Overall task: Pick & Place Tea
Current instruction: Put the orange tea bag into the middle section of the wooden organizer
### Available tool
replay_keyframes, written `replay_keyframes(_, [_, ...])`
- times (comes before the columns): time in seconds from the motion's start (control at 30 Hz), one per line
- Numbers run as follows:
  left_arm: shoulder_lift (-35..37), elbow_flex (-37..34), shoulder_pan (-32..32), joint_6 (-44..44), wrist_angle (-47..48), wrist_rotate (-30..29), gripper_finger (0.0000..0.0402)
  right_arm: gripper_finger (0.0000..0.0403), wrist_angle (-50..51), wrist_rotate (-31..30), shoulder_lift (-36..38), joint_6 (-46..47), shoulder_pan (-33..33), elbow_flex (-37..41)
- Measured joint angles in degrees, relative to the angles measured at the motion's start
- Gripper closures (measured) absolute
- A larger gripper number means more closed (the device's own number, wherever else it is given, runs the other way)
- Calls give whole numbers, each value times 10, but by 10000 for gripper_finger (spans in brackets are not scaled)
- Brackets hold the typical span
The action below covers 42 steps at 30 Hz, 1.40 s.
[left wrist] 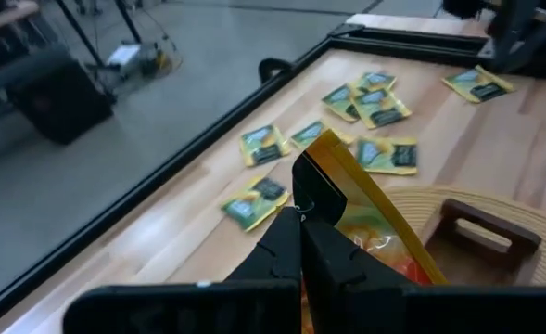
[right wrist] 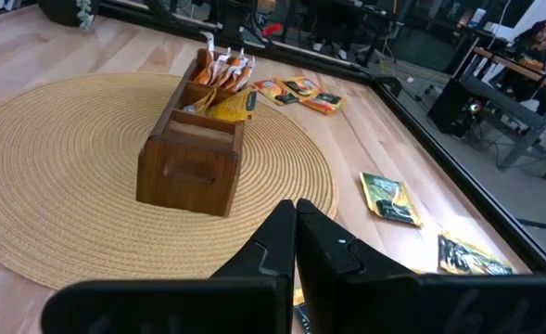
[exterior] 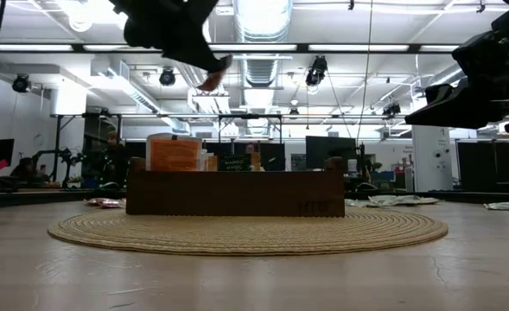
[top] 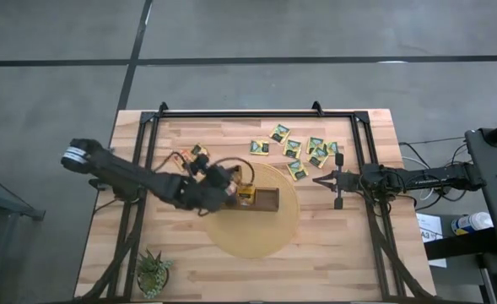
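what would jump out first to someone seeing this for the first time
Probably the long wooden box on the round woven mat mid-table, with orange sachets standing in its far end. Next, the left gripper above that end, shut on a yellow-edged sachet. Green-and-yellow sachets lie scattered near the waiting right gripper.

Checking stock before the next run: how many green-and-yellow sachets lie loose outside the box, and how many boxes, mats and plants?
green-and-yellow sachets, loose: 8
wooden box: 1
woven mat: 1
plant: 1
Total: 11
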<state>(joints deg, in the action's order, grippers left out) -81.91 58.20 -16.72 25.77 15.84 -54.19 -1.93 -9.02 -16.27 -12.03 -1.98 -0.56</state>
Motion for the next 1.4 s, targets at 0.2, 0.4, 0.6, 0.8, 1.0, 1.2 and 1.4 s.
replay_keyframes(0.2, [-95, 56, -21, -4, -15, -47, 401, 394, 0, 0, 0, 0, 0, 0])
replay_keyframes(0.4, [-190, 132, -27, -19, -10, -82, 401, 394, 0, 0, 0, 0, 0, 0])
replay_keyframes(0.6, [-259, 177, -36, 6, 9, -62, 401, 394, 0, 0, 0, 0, 0, 0])
replay_keyframes(0.8, [-271, 185, -50, 92, 67, -50, 402, 394, 0, 0, 0, 0, 0, 0])
replay_keyframes(1.0, [-272, 183, -53, 174, 135, -39, 402, 394, 0, 0, 0, 0, 0, 0])
replay_keyframes(1.2, [-272, 159, -44, 197, 142, -32, 401, 394, 0, 0, 0, 0, 0, 0])
replay_keyframes(1.4, [-272, 142, -25, 192, 138, -49, 401, 394, 0, 0, 0, 0, 0, 0])
